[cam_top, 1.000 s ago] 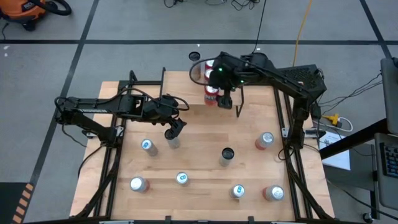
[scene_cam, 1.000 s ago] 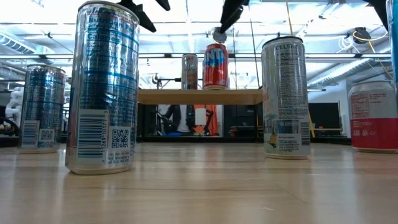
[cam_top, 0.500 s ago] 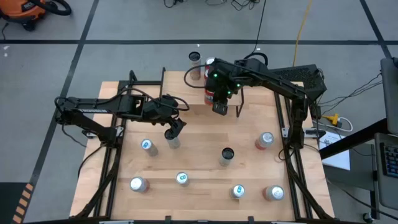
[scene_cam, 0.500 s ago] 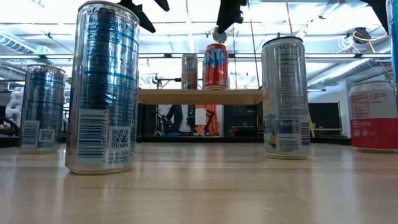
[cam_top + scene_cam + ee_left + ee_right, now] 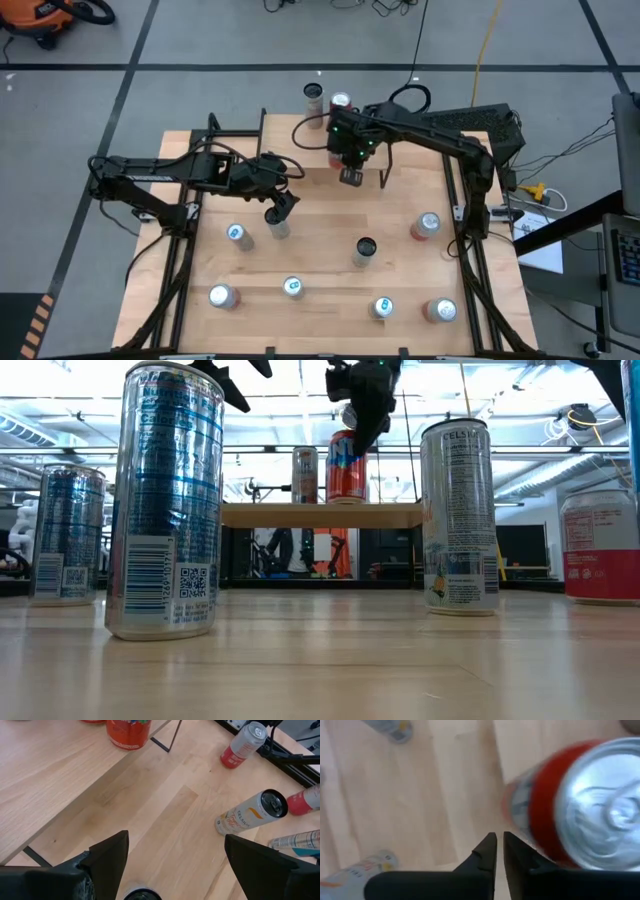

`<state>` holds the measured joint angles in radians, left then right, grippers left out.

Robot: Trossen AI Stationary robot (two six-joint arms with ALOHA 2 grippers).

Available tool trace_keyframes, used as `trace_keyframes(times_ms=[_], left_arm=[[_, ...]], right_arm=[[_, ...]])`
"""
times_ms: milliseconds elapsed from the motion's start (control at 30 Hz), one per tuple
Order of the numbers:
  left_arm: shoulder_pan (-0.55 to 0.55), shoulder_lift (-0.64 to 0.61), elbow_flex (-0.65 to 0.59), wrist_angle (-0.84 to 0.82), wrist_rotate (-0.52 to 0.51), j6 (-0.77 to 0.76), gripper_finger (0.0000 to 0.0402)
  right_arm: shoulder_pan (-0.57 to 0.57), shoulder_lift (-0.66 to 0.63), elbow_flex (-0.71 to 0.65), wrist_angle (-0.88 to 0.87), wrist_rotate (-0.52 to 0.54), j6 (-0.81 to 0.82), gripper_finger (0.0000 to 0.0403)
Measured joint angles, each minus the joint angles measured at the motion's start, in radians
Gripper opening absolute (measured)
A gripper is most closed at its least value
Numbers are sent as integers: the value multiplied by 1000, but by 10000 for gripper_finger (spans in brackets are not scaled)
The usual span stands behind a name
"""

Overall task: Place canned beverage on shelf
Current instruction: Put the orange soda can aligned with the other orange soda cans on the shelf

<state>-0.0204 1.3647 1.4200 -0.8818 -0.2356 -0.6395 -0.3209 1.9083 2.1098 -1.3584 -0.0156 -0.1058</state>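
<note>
The red can [image 5: 347, 467] stands upright on the shelf [image 5: 320, 515], with a slimmer silver can [image 5: 304, 474] just beside it at its 9 o'clock in the low view. From above you see the red can's top [image 5: 341, 101] at the table's 12 o'clock edge, the other can top [image 5: 314, 91] beside it. So the placing of this can looks nearly done, and the step in hand is to push it further back.

Your right pincer [image 5: 351, 175] hangs just off the red can on the table side, at about its 6 o'clock from above. Its fingers are pressed together and hold nothing; the right wrist view shows them [image 5: 498, 851] closed on air, with the red can [image 5: 570, 810] close alongside but clear.

Your left pincer [image 5: 281, 212] hovers at about 10 o'clock from the table's middle, fingers spread wide over a slim can [image 5: 278, 228] standing right under it; its top shows between the fingers [image 5: 141, 895] in the left wrist view. I cannot tell whether the fingers touch it.

More cans stand on the table [image 5: 330, 240]. Next, I judge, you lower the left pincer around that slim can and close, after the right pincer's shut fingers push the red can further back on the shelf.
</note>
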Motion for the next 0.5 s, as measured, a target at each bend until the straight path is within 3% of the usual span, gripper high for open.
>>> trace_keyframes(times_ms=[500], left_arm=[[0, 0, 0, -1, 0, 19, 331]], right_arm=[[-65, 0, 0, -11, 19, 8, 1]])
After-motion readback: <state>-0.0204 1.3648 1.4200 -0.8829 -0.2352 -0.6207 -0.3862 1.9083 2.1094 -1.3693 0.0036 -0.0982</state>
